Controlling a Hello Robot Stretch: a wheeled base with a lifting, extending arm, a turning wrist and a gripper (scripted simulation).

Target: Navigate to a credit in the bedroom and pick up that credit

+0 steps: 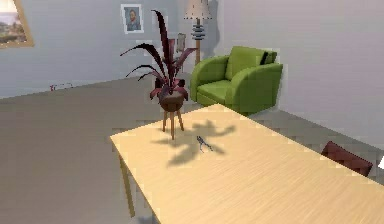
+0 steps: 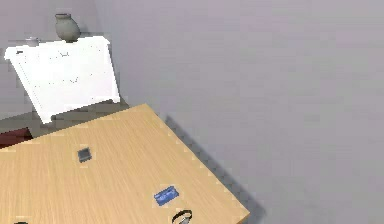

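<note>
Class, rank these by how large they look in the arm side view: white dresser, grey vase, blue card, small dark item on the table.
1. White dresser
2-3. Grey vase and blue card look about alike; the card lies nearer the camera, so I won't rank them.
4. Small dark item

Ahead I see a table (image 1: 250, 180) with a small thing (image 1: 204, 144) lying on it. A potted plant (image 1: 168, 75) stands on the table near its far edge. An armchair (image 1: 240, 82) sits right of the plant, with a lamp (image 1: 198, 20) behind it. To the side, a card (image 2: 167, 196) lies on the table near its edge. A dresser (image 2: 68, 75) stands beyond the table, a vase (image 2: 66, 27) on top.
</note>
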